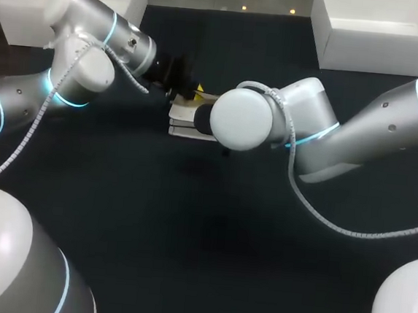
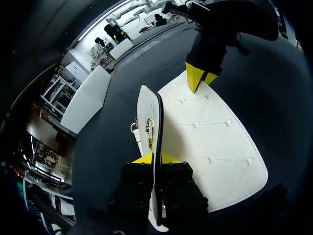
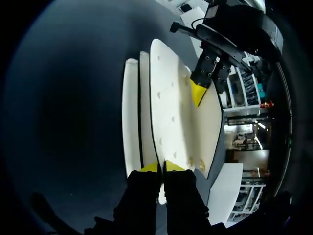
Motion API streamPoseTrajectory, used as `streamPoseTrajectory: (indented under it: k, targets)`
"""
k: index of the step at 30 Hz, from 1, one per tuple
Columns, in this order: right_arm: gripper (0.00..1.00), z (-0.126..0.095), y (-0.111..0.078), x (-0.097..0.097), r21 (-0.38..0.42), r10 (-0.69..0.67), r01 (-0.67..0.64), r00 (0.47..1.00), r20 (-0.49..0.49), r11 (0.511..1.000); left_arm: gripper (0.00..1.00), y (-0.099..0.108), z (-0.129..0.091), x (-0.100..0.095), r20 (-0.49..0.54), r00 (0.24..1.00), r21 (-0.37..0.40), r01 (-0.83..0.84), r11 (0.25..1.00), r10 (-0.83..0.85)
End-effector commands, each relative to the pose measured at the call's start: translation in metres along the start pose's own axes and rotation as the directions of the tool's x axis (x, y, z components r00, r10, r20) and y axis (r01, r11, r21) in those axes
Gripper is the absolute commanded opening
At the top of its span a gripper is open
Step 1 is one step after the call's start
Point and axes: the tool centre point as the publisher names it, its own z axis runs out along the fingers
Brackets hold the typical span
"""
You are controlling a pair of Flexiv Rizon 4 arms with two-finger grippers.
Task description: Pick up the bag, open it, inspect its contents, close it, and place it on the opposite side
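Mid-table, toward the far edge, the white quilted bag sits over the dark table, held from opposite ends; we cannot tell whether it rests on the table. Left gripper: jaws narrow, pinching the clasp-bearing flap, which stands edge-on, clear of the body. Right gripper: jaws nearly together, clamped on a thin panel at the other end. We judge the right as an anchor to steady the body while the flap is raised for inspection.
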Motion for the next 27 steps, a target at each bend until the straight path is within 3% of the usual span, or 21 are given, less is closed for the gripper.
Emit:
streamPoseTrajectory:
  k: [1,2,3,4,7,8,18,27]
  targets:
    - [0.00,0.003,0.000,0.000,-0.002,0.001,-0.001,1.000,0.004,1.000,0.00,-0.001,0.003,0.010,0.036,0.999,-0.007,0.013,1.000,-0.013]
    - [0.00,0.003,0.000,0.000,-0.002,0.001,-0.001,1.000,0.004,1.000,0.00,-0.001,0.003,0.009,0.032,0.999,-0.004,0.020,1.000,-0.020]
    - [0.00,0.003,0.000,0.000,-0.002,0.001,-0.001,1.000,0.004,1.000,0.13,-0.001,0.003,0.008,0.030,0.999,-0.008,0.027,1.000,-0.027]
    - [0.00,0.003,0.000,0.000,-0.002,0.001,-0.001,1.000,0.004,1.000,0.35,0.000,0.002,0.007,0.032,0.999,-0.011,0.034,0.999,-0.033]
    - [0.00,0.003,0.000,0.000,-0.002,0.001,-0.001,1.000,0.004,1.000,0.54,-0.002,-0.004,0.002,0.039,0.999,-0.018,0.034,0.999,-0.034]
    - [0.00,0.003,0.000,0.000,-0.002,0.001,-0.001,1.000,0.004,1.000,0.56,-0.003,-0.006,0.000,0.044,0.998,-0.016,0.034,0.999,-0.033]
    - [0.00,0.003,0.000,0.000,-0.002,0.001,-0.001,1.000,0.004,1.000,0.43,-0.004,-0.016,-0.013,0.074,0.997,-0.003,0.035,0.999,-0.034]
    - [0.00,0.003,0.000,0.000,-0.002,0.001,-0.001,1.000,0.004,1.000,0.40,-0.005,-0.020,-0.026,0.082,0.994,0.013,0.065,0.998,-0.066]
